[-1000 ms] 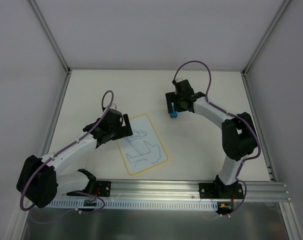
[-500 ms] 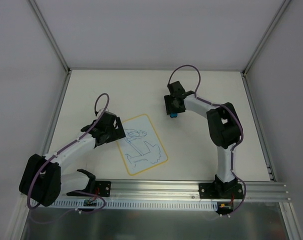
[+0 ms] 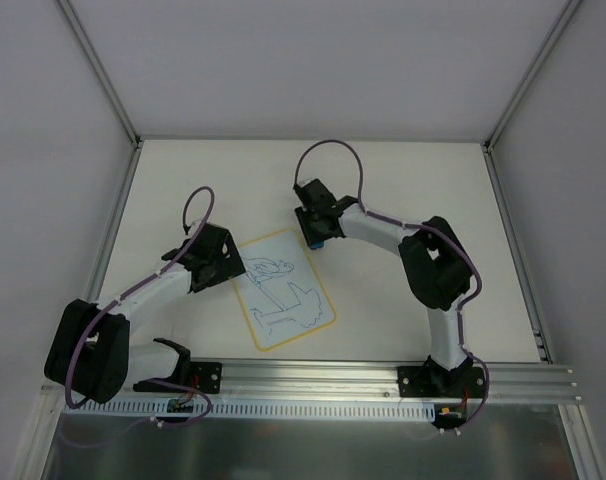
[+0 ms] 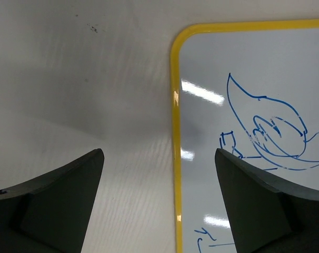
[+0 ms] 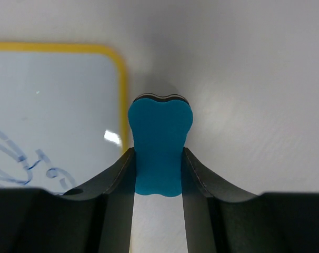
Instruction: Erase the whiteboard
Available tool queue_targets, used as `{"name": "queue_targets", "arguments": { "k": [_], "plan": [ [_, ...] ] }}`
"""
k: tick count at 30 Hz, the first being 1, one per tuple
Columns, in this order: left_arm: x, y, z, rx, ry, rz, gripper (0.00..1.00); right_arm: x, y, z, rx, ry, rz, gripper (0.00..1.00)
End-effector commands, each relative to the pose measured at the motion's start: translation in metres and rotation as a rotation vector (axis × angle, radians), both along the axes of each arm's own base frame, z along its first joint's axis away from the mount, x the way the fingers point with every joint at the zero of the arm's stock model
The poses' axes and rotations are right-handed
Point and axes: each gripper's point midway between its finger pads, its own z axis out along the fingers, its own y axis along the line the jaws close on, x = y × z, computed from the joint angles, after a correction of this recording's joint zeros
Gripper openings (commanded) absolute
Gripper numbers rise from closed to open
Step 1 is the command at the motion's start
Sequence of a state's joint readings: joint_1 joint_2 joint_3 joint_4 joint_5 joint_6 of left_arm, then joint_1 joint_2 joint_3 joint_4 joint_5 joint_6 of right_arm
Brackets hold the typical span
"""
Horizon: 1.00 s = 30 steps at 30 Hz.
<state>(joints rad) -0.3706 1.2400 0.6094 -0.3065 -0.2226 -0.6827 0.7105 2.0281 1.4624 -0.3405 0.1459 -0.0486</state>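
The whiteboard (image 3: pixel 295 262), white with a yellow rim and blue scribbles, lies flat and tilted on the table between the two arms. My right gripper (image 3: pixel 316 235) is at its far right corner, shut on the waist of a small blue bone-shaped eraser (image 5: pixel 159 132). In the right wrist view the gripper (image 5: pixel 158 158) holds the eraser just outside the whiteboard (image 5: pixel 54 95) corner, low over the table. My left gripper (image 3: pixel 231 262) stands open at the board's left edge. In the left wrist view the gripper (image 4: pixel 158 153) straddles the yellow rim of the whiteboard (image 4: pixel 175 132), holding nothing.
White walls with metal corner posts (image 3: pixel 103 75) enclose the table on three sides. An aluminium rail (image 3: pixel 323 378) carrying both arm bases runs along the near edge. The left arm's black shoulder joint (image 3: pixel 173 355) lies by the left base.
The right gripper has closed on the blue eraser and carried it left to the board's far right corner. The left gripper has drawn back slightly to the board's left edge.
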Motion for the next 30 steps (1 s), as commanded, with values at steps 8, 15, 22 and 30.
{"name": "queue_targets", "arguments": {
  "k": [8, 15, 22, 30],
  "plan": [
    [-0.006, 0.018, -0.006, 0.009, -0.027, 0.105, 0.83, -0.080, 0.084, 0.018, 0.031, 0.021, 0.144, 0.12],
    [-0.009, 0.013, -0.013, -0.022, -0.003, 0.101, 0.70, -0.090, 0.043, -0.007, -0.054, 0.067, 0.047, 0.06],
    [-0.008, 0.002, -0.025, -0.052, 0.040, 0.081, 0.44, -0.093, -0.017, -0.030, -0.133, 0.129, -0.065, 0.04],
    [0.001, -0.035, -0.035, -0.134, 0.073, 0.008, 0.10, -0.090, -0.064, -0.035, -0.194, 0.149, -0.154, 0.04]
  ]
}}
